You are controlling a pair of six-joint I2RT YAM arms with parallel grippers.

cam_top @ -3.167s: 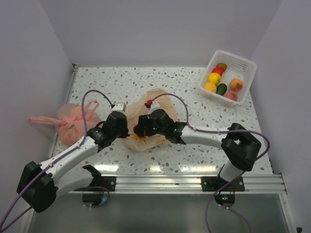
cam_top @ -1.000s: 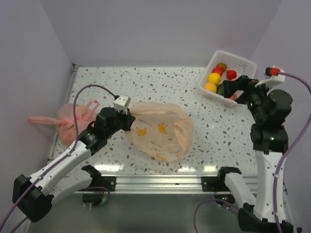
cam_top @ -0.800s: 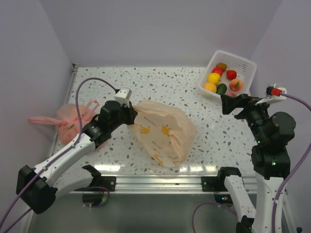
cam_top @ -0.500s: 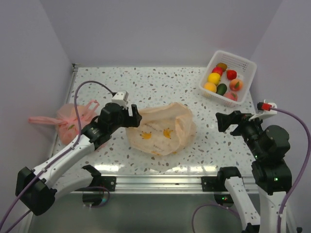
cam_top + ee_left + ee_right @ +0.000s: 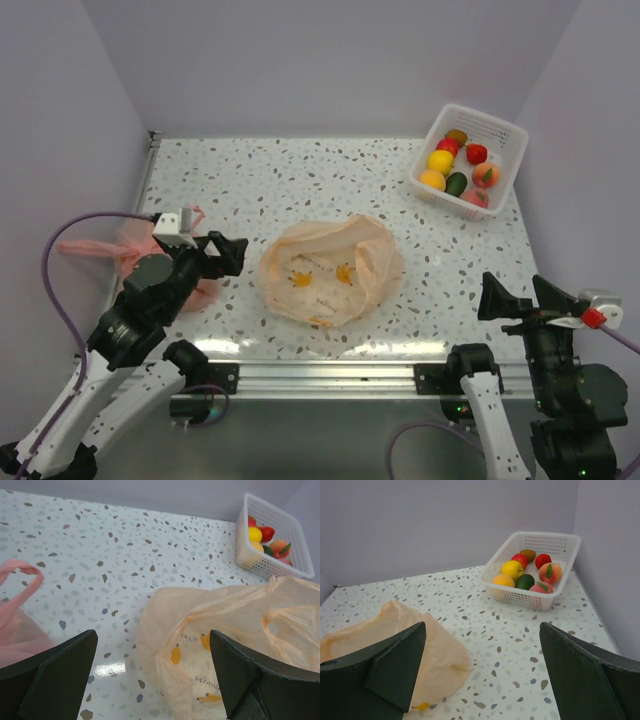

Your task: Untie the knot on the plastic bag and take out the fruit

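Note:
The pale peach-orange plastic bag (image 5: 330,272) lies slack and open in the middle of the table, its yellow-orange marks facing up. It also fills the lower right of the left wrist view (image 5: 225,645) and sits at the left of the right wrist view (image 5: 395,640). No knot shows in any view; a loose handle ear (image 5: 285,622) lies limp. Several fruit (image 5: 462,165) sit in the white basket. My left gripper (image 5: 215,255) (image 5: 153,635) hangs open just left of the bag, holding nothing. My right gripper (image 5: 518,298) (image 5: 482,627) is open and empty over the near right edge.
The white basket (image 5: 500,135) (image 5: 530,597) stands at the far right corner. A tied pink bag (image 5: 140,245) (image 5: 15,630) lies at the left edge, close beside my left arm. Purple walls enclose the table on three sides.
The left gripper opened, let go of the bag and drew back towards the near left. The right arm pulled back from the basket to the near right. The bag stayed open.

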